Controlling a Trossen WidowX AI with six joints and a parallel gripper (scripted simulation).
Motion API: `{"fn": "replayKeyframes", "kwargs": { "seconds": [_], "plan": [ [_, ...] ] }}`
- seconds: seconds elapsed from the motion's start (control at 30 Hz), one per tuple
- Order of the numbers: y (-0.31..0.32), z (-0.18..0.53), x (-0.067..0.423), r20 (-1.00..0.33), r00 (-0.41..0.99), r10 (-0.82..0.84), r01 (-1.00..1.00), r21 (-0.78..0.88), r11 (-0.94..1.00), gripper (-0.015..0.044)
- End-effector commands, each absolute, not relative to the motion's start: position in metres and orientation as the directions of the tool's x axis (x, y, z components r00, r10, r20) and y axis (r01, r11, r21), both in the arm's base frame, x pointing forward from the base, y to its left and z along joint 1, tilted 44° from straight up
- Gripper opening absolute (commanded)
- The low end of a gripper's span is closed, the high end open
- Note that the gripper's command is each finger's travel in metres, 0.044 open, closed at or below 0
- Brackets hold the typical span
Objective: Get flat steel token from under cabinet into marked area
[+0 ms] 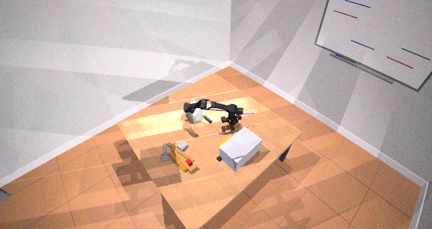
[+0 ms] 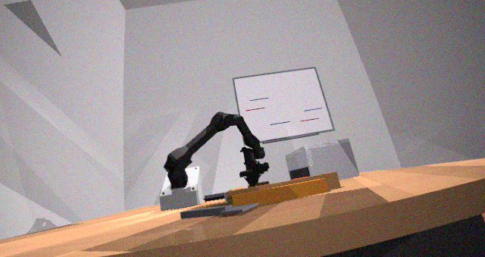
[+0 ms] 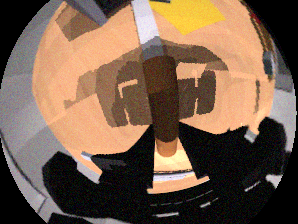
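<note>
My gripper (image 1: 233,127) (image 2: 253,183) (image 3: 163,124) is shut on the brown handle (image 3: 161,90) of a tool, low over the table beside the cabinet. The tool's flat pale blade (image 3: 145,25) runs from the handle toward the cabinet, past the top edge of the wrist view; its far end is hidden. The light grey cabinet (image 1: 240,146) (image 2: 330,160) stands on the table. The yellow marked area (image 1: 224,140) (image 3: 192,15) shows partly beside it. The steel token cannot be made out in any view.
Orange and wooden bars (image 1: 178,159) (image 2: 280,192) with a red piece (image 1: 189,161), a grey block (image 1: 182,145) and a grey L-shaped piece (image 1: 165,151) lie away from the cabinet. A small black object (image 1: 219,158) is by the cabinet. A dark cylinder (image 1: 207,119) lies near the arm base; a pale rod (image 1: 248,113) extends behind the gripper.
</note>
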State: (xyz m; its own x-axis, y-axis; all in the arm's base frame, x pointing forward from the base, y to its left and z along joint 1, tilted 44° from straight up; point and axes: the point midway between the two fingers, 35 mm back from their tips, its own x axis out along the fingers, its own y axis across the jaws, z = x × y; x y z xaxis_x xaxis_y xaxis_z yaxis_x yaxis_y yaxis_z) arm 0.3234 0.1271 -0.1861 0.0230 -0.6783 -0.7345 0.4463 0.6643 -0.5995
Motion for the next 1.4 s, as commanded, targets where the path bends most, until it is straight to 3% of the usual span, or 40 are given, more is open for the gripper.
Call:
{"fn": "replayKeyframes", "kwargs": {
  "seconds": [0.0,1.37],
  "plan": [
    [0.122,-0.183,0.321,-0.728,0.023,-0.685,0.445,-0.606,0.659,0.0000],
    [0.097,-0.161,0.305,-0.726,0.021,-0.687,0.444,-0.609,0.657,0.0000]
  ]
}}
